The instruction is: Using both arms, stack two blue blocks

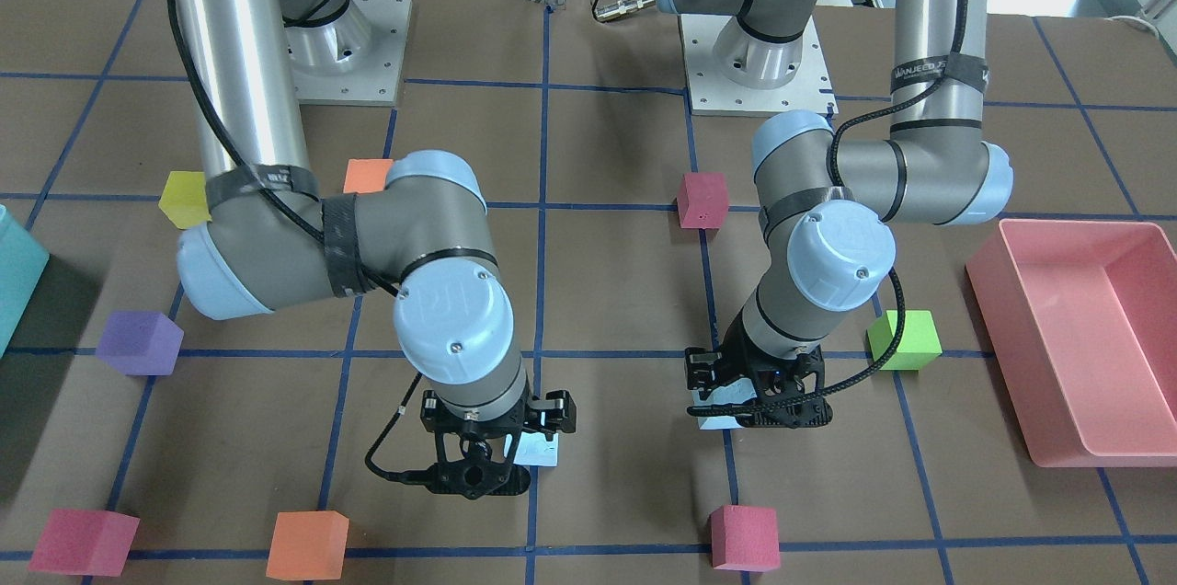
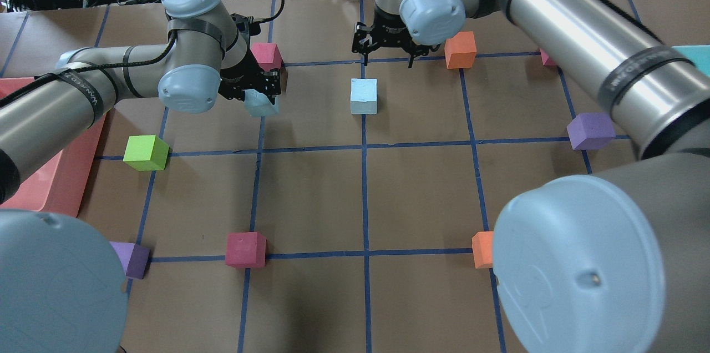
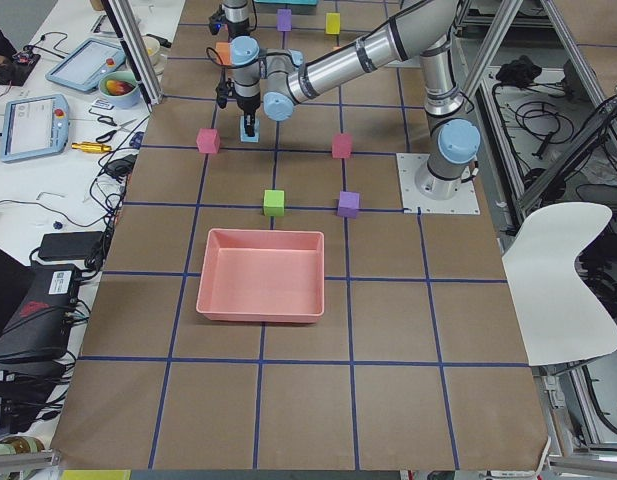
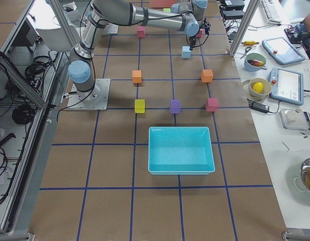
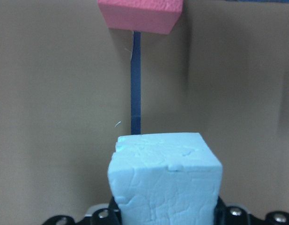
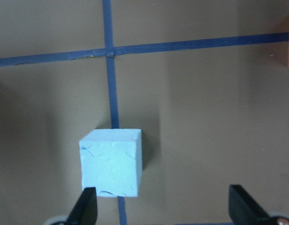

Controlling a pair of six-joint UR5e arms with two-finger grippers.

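Note:
One pale blue block (image 2: 259, 106) is held in my left gripper (image 2: 265, 92), which is shut on it near a magenta cube (image 2: 266, 56). The left wrist view shows this block (image 5: 165, 180) filling the jaws above the brown table. It is a little way above the table. The second blue block (image 2: 363, 96) sits on the table on a blue tape line. My right gripper (image 2: 386, 45) is open and empty just beyond it. In the right wrist view this block (image 6: 111, 161) lies close to the left finger (image 6: 85, 206), off-centre between the open jaws.
An orange cube (image 2: 460, 49) sits right of my right gripper. A green cube (image 2: 145, 152), purple cube (image 2: 591, 131) and another magenta cube (image 2: 245, 249) lie around. A pink bin (image 1: 1007, 355) is at the left arm's side and a teal bin (image 4: 181, 131) at the right arm's.

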